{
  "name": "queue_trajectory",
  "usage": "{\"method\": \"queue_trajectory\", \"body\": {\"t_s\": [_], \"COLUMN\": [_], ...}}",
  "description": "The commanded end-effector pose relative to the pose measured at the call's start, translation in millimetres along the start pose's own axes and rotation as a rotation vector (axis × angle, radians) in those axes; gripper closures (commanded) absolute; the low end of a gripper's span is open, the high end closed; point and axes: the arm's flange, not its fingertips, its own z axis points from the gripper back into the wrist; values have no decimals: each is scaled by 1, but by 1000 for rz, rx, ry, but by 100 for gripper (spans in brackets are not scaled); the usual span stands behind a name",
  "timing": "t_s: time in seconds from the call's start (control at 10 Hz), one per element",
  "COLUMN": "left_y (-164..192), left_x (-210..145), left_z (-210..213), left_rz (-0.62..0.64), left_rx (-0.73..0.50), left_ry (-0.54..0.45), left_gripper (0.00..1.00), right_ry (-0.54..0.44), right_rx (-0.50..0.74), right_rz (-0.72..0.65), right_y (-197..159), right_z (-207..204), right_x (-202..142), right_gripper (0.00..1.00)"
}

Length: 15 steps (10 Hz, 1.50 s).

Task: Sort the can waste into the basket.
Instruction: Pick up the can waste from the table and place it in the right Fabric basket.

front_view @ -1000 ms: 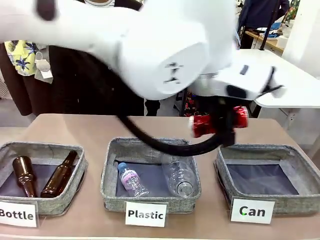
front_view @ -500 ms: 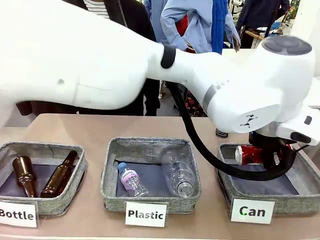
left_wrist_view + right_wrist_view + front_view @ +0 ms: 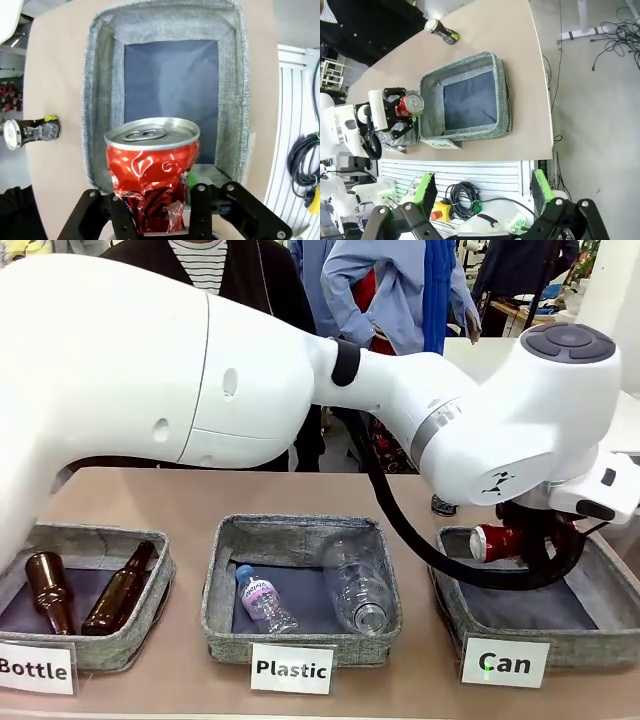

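- Left claw (image 3: 160, 212) has carried crushed red can (image 3: 150, 170) over basket (image 3: 102, 100), pinching it.
- Right claw (image 3: 483, 192) spread, empty.
- Dark can (image 3: 443, 506) on surface (image 3: 200, 500), at basket's 11 o'clock.

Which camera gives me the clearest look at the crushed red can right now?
Left wrist view: the crushed red can sits large and central, lid and dents clear, clamped in the left gripper near the Can basket. Front view catches its red end, partly behind the arm; right wrist view shows it small, from above.
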Motion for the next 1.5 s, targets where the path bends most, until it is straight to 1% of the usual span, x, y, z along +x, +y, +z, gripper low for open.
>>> {"method": "queue_trajectory", "body": {"t_s": [0.0,0.2,0.3,0.4,0.6,0.7,0.8,0.9,1.0,1.1,1.2,1.3,1.4], "left_y": [-6,-4,-4,-4,-4,-2,0,3,9,21,29,43,67], "left_x": [1,-1,-4,-7,-12,-17,-27,-46,-75,-125,-163,-212,-259], "left_z": [2,7,11,15,27,38,58,90,127,172,199,229,252], "left_rz": [-30,-33,-26,-24,-19,-11,1,35,69,113,166,271,336], "left_rx": [52,47,48,52,58,49,28,-31,-32,-82,-122,-147,-257], "left_ry": [-11,-24,-32,-47,-81,-93,-89,-53,-46,-81,-124,-160,-191], "left_gripper": [0,0,8,0,0,0,0,0,0,0,0,0,0], "right_ry": [-1,-1,-1,-1,-1,-1,-1,-25,-28,-7,20,39,58], "right_rx": [-7,-7,-7,-7,-7,-7,0,58,118,179,223,267,319], "right_rz": [-21,-21,-21,-21,-21,-21,0,-60,-62,-68,-57,-85,-122], "right_y": [1,1,1,1,1,1,0,12,32,69,97,132,163], "right_z": [-1,-1,-1,-1,-1,-1,0,-12,-35,-77,-108,-146,-182], "right_x": [-2,-2,-2,-2,-2,-2,0,17,35,57,60,53,49], "right_gripper": [0,0,0,0,0,0,0,0,0,0,0,0,0]}}
